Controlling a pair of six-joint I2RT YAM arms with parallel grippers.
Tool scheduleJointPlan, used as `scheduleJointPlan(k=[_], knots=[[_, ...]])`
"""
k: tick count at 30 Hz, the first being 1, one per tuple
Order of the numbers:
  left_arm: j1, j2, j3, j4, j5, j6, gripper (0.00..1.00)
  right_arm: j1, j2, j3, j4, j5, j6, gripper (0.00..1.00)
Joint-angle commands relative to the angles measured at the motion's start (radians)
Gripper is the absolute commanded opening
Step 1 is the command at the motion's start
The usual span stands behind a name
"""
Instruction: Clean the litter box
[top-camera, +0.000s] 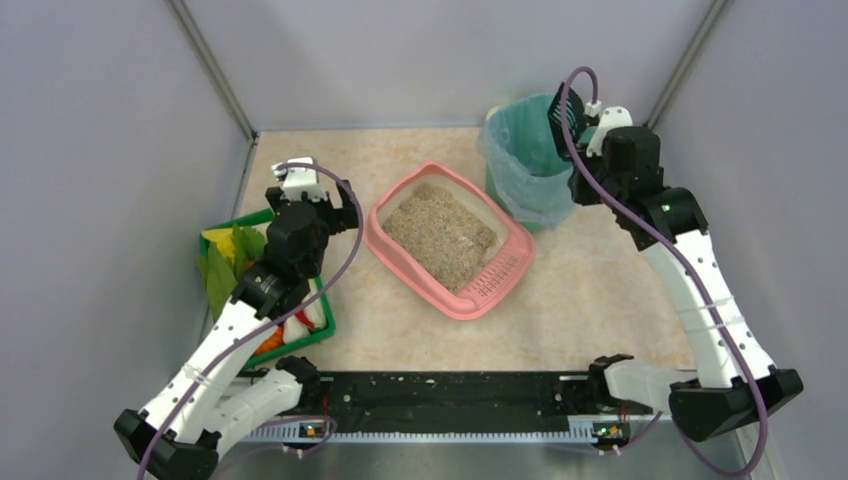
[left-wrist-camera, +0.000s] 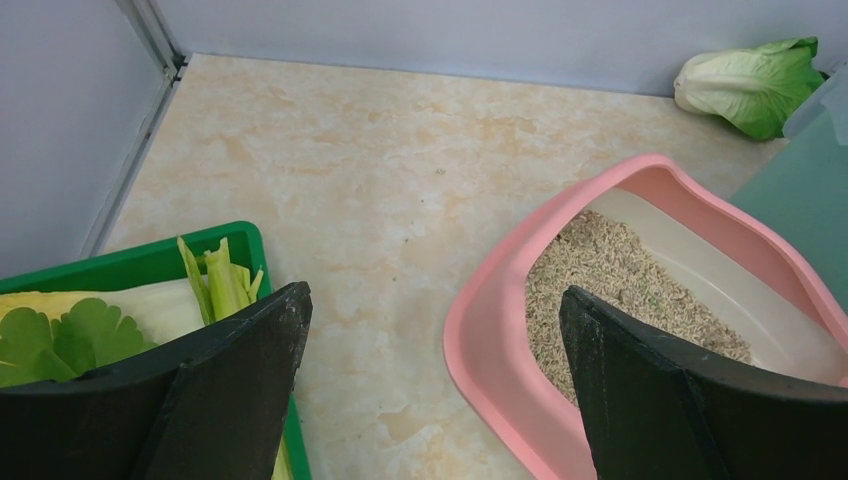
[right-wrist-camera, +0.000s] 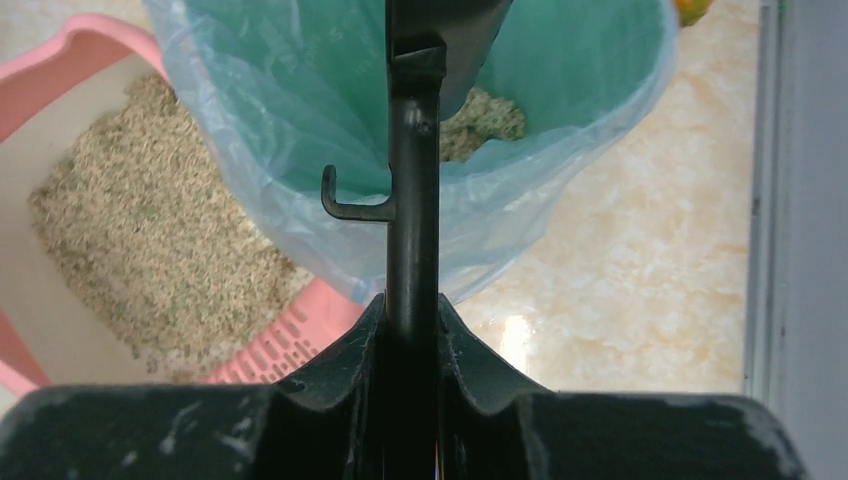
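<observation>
Litter box (top-camera: 378, 232) sits in the middle of the table (top-camera: 600, 270), turned at an angle, with its slotted ledge (top-camera: 492, 280) toward my near right and beige litter (top-camera: 440, 232) spread inside. Nearest me, both my bases are bolted at the table's edge. My left arm rises from its base, folds at the elbow on the near side of the green tray (left-wrist-camera: 150, 255) of leaves, and leans toward the pink rim. My left gripper (left-wrist-camera: 435, 300) is spread wide and holds nothing, one finger over the tray's corner, the other over the rim, bare table between them. My right arm stretches long up the right side, past the ledge, with its wrist bent down over the tall bin (right-wrist-camera: 250, 130) and its teal liner, just beside the far right end of the pink tray. My right gripper (right-wrist-camera: 412, 310) is clamped tight on the black handle of a scoop (right-wrist-camera: 412, 200), whose slotted head hangs over the bin's mouth. A clump of litter (right-wrist-camera: 485, 115) lies in the liner. Farthest back, a leafy green head (left-wrist-camera: 755, 85) lies against the wall.
</observation>
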Motion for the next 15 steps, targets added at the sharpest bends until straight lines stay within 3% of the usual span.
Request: scheduleJointPlan(k=[1, 4, 15], knots=[[0.005, 0.006, 0.044, 0.025, 0.012, -0.014, 0.99, -0.006, 0.076, -0.004, -0.034, -0.106, 0.012, 0.0], [0.004, 0.009, 0.048, 0.023, 0.007, -0.01, 0.99, -0.006, 0.129, 0.031, -0.088, -0.083, 0.019, 0.0], [0.004, 0.013, 0.052, 0.015, 0.007, -0.018, 0.99, -0.006, 0.096, 0.066, -0.033, -0.083, 0.008, 0.0]])
